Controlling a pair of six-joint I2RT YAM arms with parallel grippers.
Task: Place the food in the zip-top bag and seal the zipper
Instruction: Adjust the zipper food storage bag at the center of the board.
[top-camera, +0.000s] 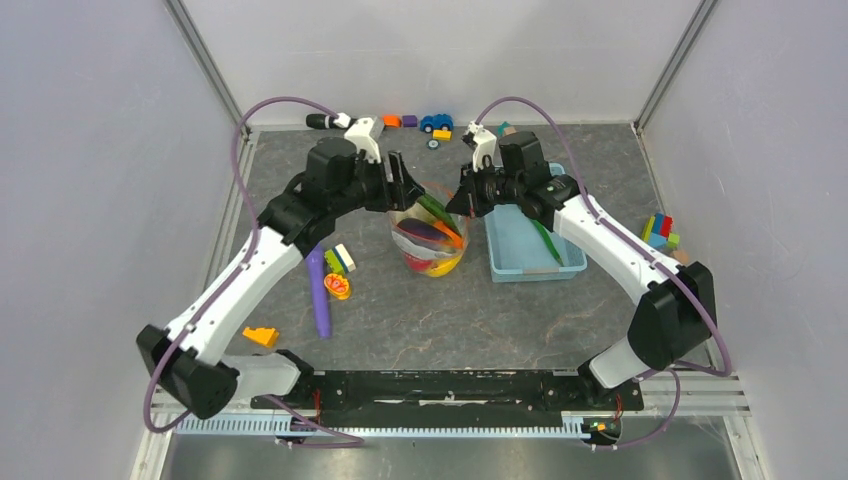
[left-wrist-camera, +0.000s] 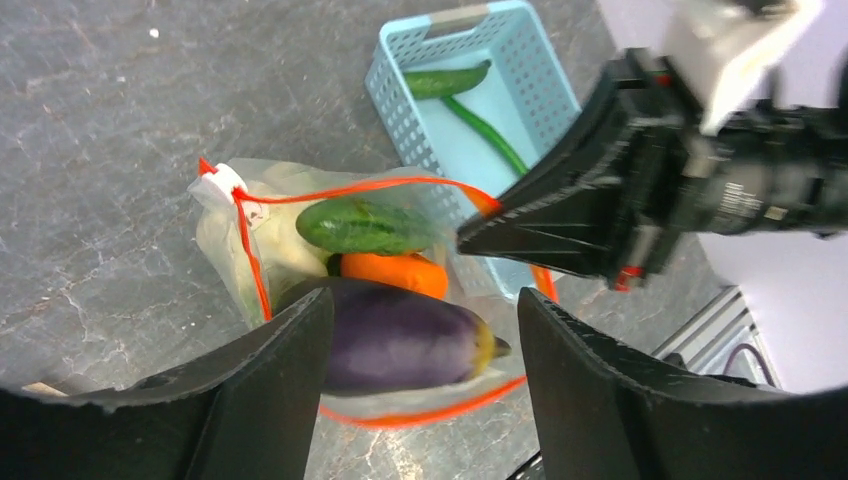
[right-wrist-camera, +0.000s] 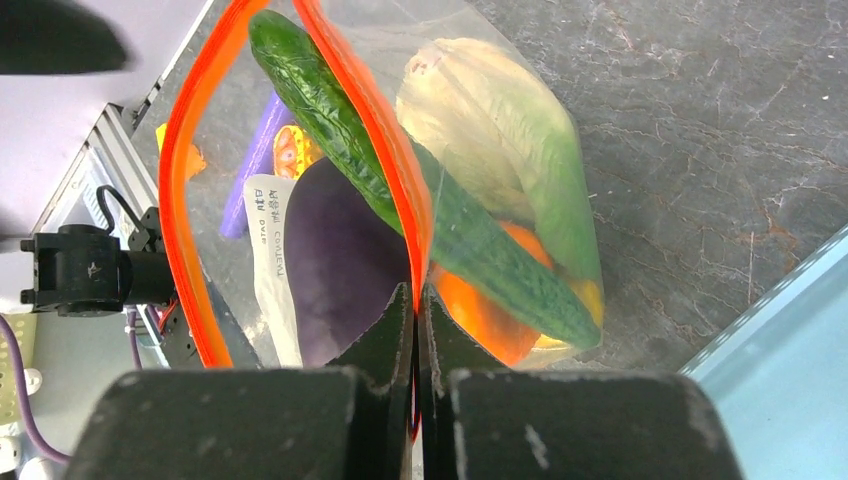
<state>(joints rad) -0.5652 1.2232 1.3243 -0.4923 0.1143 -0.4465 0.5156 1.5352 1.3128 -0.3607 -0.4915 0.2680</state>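
A clear plastic bag (top-camera: 430, 240) stands upright near the middle of the grey table (top-camera: 420, 320), a little toward the far edge, with its mouth facing up. My right gripper (right-wrist-camera: 413, 300) is closed tight, its two fingers pinching the orange-red zipper (right-wrist-camera: 173, 180) strip on its own side of the mouth. The strip forms an open loop, so the bag is unsealed. My left gripper (left-wrist-camera: 420, 305) hangs over the opposite side of the mouth with its fingers spread wide, holding nothing.

Inside the bag are a purple eggplant (left-wrist-camera: 400, 335), a green cucumber (right-wrist-camera: 490, 255) slanting up toward the mouth, a pale green cabbage (right-wrist-camera: 480, 120) and an orange piece (left-wrist-camera: 395, 272).

Just to the right of the bag sits a light blue basket (top-camera: 535, 272), with a second cucumber (left-wrist-camera: 445, 80) lying in it. A long purple stick (top-camera: 319, 295) lies on the table to the left of the bag.
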